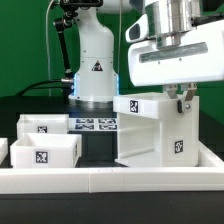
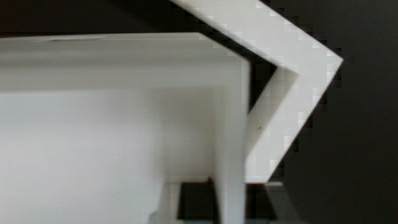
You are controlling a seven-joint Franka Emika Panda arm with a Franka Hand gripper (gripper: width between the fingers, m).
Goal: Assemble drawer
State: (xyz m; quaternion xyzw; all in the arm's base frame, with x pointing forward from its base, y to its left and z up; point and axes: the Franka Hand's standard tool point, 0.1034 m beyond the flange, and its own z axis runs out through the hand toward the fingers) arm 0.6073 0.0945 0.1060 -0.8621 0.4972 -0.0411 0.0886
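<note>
The drawer's large white housing (image 1: 150, 130) stands at the exterior view's right, open side toward the left, with tags on its top and front. My gripper (image 1: 181, 99) comes down on its top right edge. In the wrist view a thin wall of the housing (image 2: 107, 120) runs between my dark fingers (image 2: 196, 205), one close on each side, so my gripper (image 2: 230, 205) is shut on that wall. Two small open-top trays (image 1: 45, 152) (image 1: 38, 125) sit at the left, apart from the housing.
The marker board (image 1: 95, 124) lies behind the trays, before the robot's base (image 1: 95, 70). The white rim (image 1: 110, 176) runs along the table's front. Another white piece (image 1: 3, 150) shows at the far left edge.
</note>
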